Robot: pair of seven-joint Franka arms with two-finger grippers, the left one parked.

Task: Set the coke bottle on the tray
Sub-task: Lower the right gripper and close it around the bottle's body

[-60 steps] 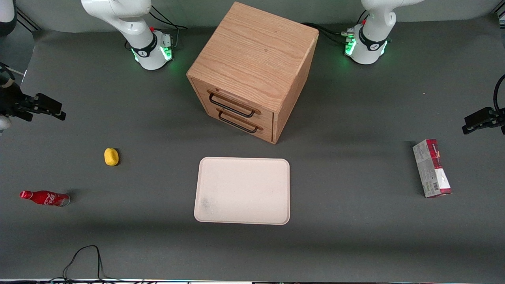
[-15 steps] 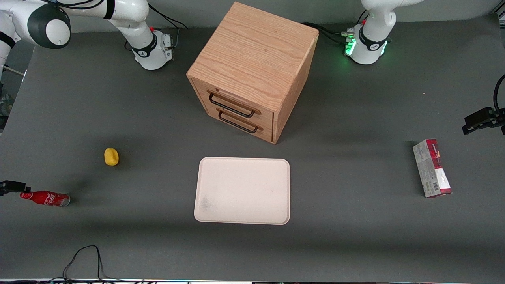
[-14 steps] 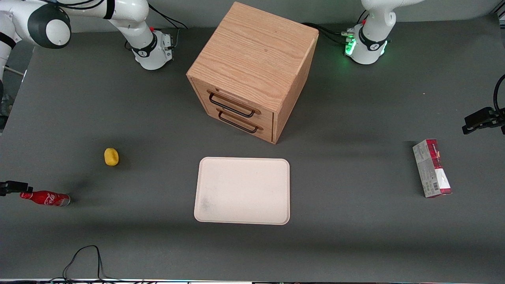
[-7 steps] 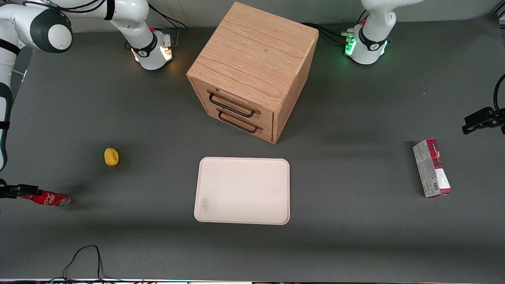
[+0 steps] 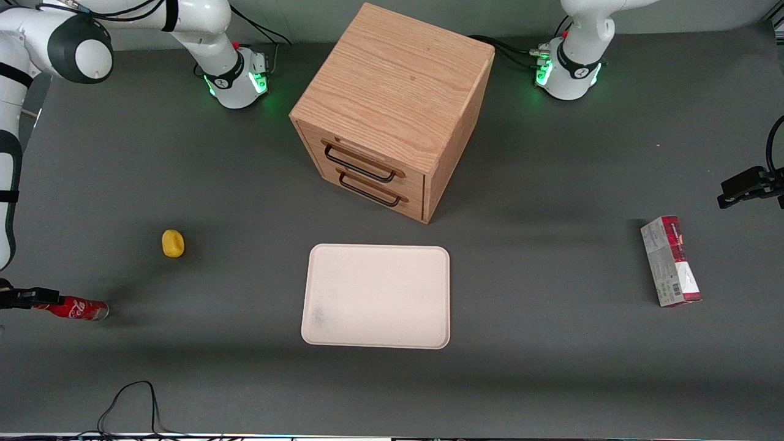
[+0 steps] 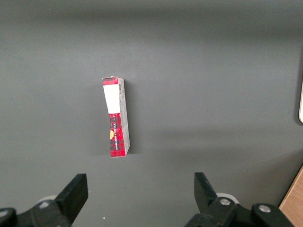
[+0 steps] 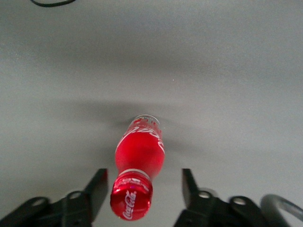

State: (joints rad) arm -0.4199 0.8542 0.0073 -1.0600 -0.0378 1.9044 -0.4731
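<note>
Lying: coke bottle (image 7: pixel 138 161) | neck between spread claw (image 7: pixel 142 189) fingers

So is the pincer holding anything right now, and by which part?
Nothing is held. The pincer is open, its fingers apart on either side of the coke bottle's cap end; the bottle lies on the table.

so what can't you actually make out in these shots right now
- Gripper in the front view: mostly cut off by the frame edge, only black tips by the small red coke bottle lying on its side. The wrist view shows the fingers open either side of its cap end.
- Bottle's cap, front view: hidden by the gripper.
- Red-and-grey rectangular carton: print too small to read.
- Cream flat tray: bare apart from a grey smudge.
</note>
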